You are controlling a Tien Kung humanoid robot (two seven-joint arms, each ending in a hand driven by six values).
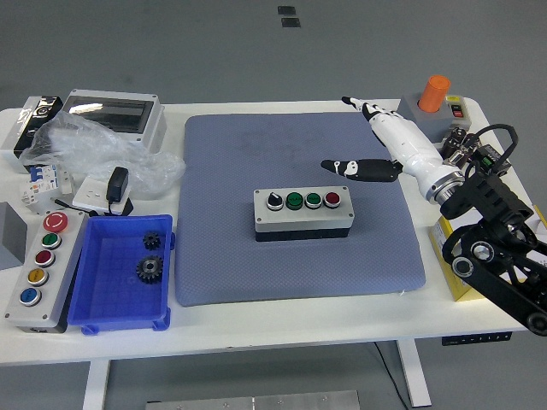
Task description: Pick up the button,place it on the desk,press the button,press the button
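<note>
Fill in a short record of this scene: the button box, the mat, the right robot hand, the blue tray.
button box: on the mat, one black knob, two green buttons, one red
mat: blue-grey, centre of white table
right robot hand: open, fingers spread, raised beyond the box, not touching it
blue tray: left of mat, holds two black gears

The button box (303,213) sits mid-mat (222,265) on the surface (282,329). A bin (87,290) holding gears (149,269) lies left. The robot hand (385,145) hovers behind-right.
</note>
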